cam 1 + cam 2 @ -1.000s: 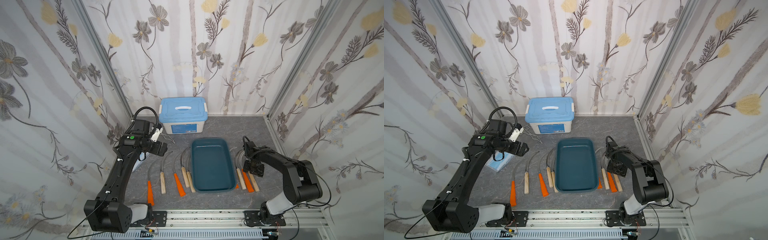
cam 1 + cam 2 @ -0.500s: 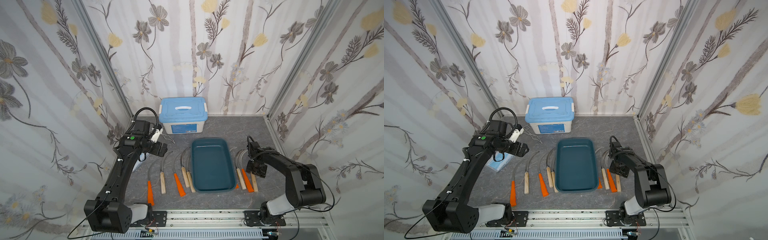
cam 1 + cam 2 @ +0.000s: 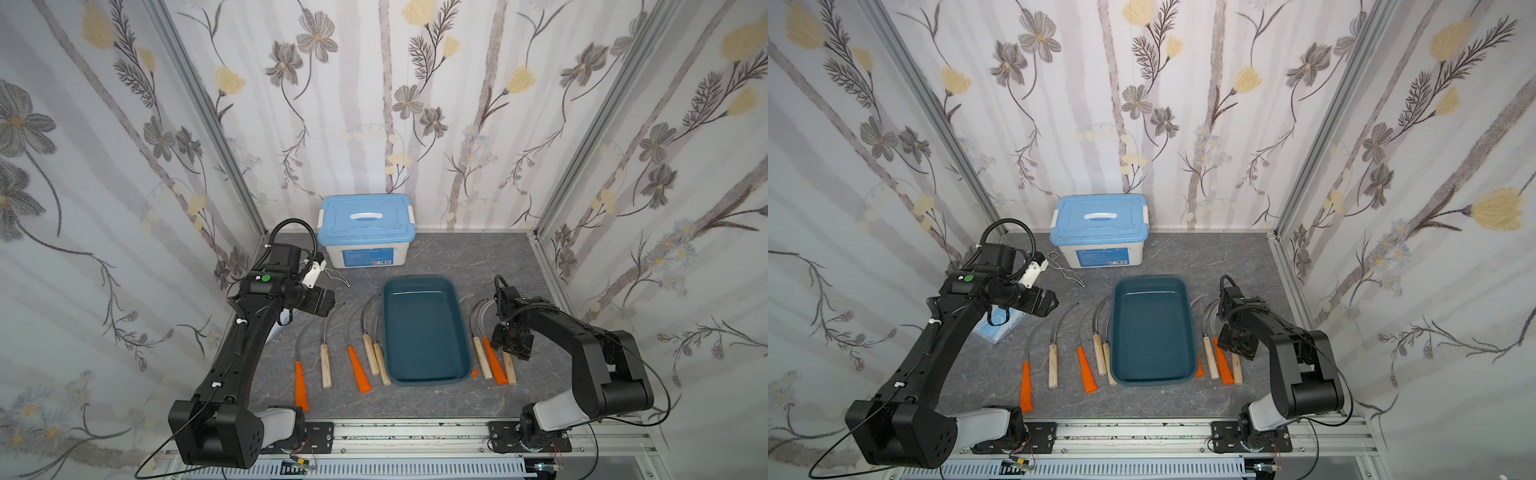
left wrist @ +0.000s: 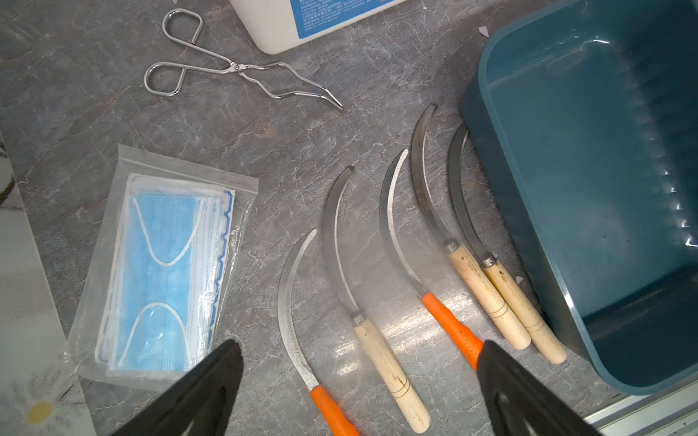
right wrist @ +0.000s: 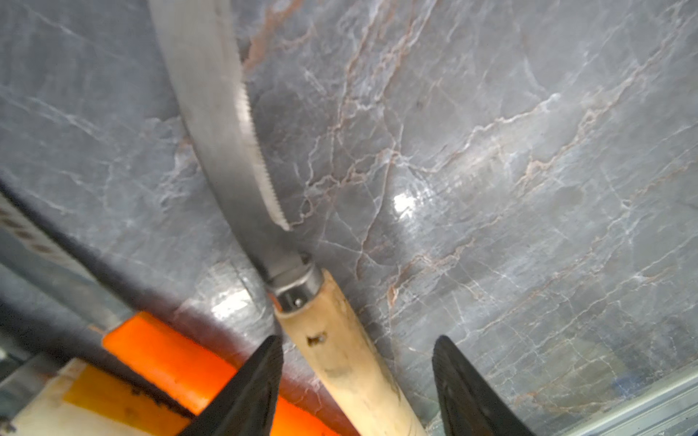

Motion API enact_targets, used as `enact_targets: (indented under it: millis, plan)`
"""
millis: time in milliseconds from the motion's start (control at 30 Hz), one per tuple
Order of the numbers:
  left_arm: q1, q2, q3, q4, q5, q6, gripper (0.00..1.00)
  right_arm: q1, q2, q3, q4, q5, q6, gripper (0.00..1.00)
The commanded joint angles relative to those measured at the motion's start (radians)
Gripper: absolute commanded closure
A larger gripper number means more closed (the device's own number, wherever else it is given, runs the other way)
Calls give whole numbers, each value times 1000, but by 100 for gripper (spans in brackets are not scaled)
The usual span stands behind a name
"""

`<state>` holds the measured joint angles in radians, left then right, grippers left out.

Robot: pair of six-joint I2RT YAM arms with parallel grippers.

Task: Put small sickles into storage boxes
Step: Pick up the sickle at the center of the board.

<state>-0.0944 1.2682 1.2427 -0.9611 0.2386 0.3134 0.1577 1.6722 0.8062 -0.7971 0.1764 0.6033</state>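
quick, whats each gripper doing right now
Left gripper: open, holding nothing.
Right gripper: open, fingers astride a wooden-handled sickle, not yet clamped.

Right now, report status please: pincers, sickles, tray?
Left pincer open, holding nothing. Right pincer open, straddling wooden-handled sickle, not clamped. Teal tray empty. Orange-handled sickle close beside it.

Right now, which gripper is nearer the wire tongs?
Left. The left gripper hangs near the tongs; the right gripper is beyond the teal tray, straddling a wooden-handled sickle.
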Motion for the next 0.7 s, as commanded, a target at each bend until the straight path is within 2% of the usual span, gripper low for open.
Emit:
enact_targets:
  millis: [0, 667]
  plan:
    - [-1, -4, -2, 14, -1, 4, 0, 0, 7, -1, 14, -4, 18, 36]
    - [-1, -35, -20, 15, -4, 18, 0, 0, 34, -3, 38, -3, 39, 50]
